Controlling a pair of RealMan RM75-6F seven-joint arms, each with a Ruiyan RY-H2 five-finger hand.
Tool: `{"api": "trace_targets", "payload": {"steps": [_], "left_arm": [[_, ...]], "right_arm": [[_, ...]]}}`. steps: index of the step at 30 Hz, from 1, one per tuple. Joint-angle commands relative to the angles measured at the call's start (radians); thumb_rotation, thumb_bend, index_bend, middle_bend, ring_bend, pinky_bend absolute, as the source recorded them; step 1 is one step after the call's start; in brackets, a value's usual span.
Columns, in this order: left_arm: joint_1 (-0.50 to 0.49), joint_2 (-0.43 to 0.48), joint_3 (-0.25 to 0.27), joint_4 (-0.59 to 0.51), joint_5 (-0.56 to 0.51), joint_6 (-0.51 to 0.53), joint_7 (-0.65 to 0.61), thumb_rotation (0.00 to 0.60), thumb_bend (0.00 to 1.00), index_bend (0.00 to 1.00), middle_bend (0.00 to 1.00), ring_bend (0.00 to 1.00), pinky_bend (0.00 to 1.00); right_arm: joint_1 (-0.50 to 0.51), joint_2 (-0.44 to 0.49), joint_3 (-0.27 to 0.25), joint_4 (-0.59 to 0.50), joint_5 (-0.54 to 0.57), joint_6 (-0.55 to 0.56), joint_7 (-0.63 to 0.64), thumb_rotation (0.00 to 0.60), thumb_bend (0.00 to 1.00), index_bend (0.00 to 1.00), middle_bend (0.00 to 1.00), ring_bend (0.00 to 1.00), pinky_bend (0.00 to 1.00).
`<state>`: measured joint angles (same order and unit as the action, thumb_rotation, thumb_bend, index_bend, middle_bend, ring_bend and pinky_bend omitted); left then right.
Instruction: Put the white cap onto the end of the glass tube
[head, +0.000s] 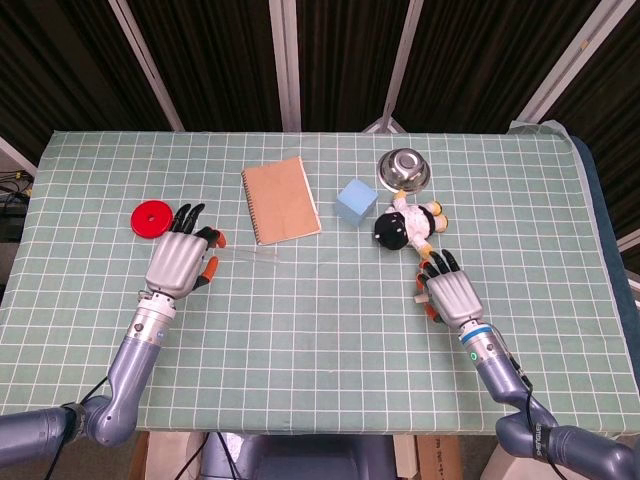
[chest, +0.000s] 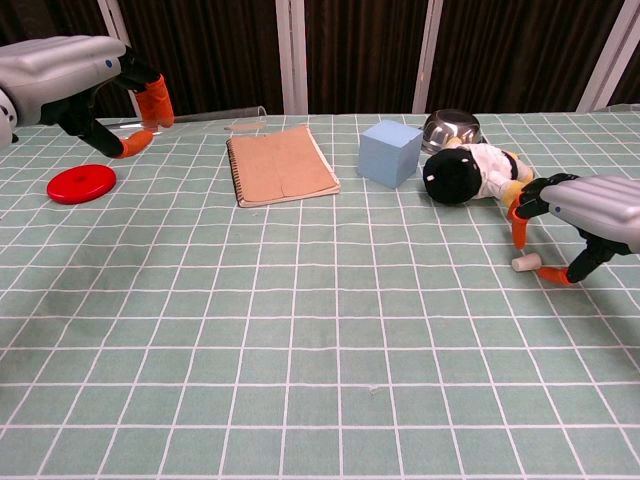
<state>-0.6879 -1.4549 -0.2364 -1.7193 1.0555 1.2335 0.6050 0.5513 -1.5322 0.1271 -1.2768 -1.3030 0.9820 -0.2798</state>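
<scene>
**Tiny cap, big fingers: this could easily go sideways**

So the white cap (chest: 525, 262) is lying on its side on the green mat (chest: 320, 350), a little in front of the stuffed penguin (chest: 468, 172), on the side nearer the robot. The right hand (chest: 590, 205) is arched right over it, with one orange fingertip just behind the cap and the thumb tip just beside it on the far side from the penguin. Fingers are apart and I don't think anything is pinched yet. Whether a tip already touches the cap, I honestly can't tell.

What worries me: the cap is small and round, so if one tip lands first it probably rolls or squirts out from between them. The penguin is near enough that the knuckles could nudge it too.

The glass tube (head: 255, 257) is way off on the other side of the penguin, past the blue block (head: 356, 201), held up just in front of the brown notebook (head: 280, 198). The left hand (head: 181, 262) sits at the tube's end, between it and the red disc (head: 152, 218). From the chest camera its thumb and a finger look loosely curved around that end, so I'd call it holding, but clear glass is hard to read. If its grip loosens the tube likely spins or falls away.

The steel bowl (head: 403, 169) sits right behind the penguin, out of the way.
</scene>
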Motion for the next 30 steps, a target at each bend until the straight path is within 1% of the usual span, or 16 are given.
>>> {"api": "trace_targets", "payload": {"steps": [1,12,28,30], "left_arm": [[0.000,0.001,0.000,0.002,-0.001,0.001,-0.002,0.600,0.76,0.48,0.47,0.06,0.00],[0.002,0.007,0.003,0.011,-0.002,0.000,-0.015,0.600,0.76,0.48,0.47,0.06,0.00],[0.004,0.009,0.009,0.009,0.003,0.007,-0.019,0.600,0.76,0.48,0.47,0.06,0.00],[0.004,0.009,0.010,0.008,0.003,0.007,-0.019,0.600,0.76,0.48,0.47,0.06,0.00]], "right_arm": [[0.003,-0.004,0.002,0.002,0.005,-0.001,-0.001,0.600,0.36,0.47,0.23,0.00,0.00],[0.006,-0.019,-0.001,0.019,0.026,0.001,-0.025,0.600,0.36,0.51,0.23,0.00,0.00],[0.006,-0.028,-0.003,0.027,0.039,0.011,-0.031,0.600,0.36,0.52,0.23,0.00,0.00],[0.006,-0.027,-0.004,0.024,0.039,0.012,-0.030,0.600,0.36,0.54,0.23,0.00,0.00]]}}
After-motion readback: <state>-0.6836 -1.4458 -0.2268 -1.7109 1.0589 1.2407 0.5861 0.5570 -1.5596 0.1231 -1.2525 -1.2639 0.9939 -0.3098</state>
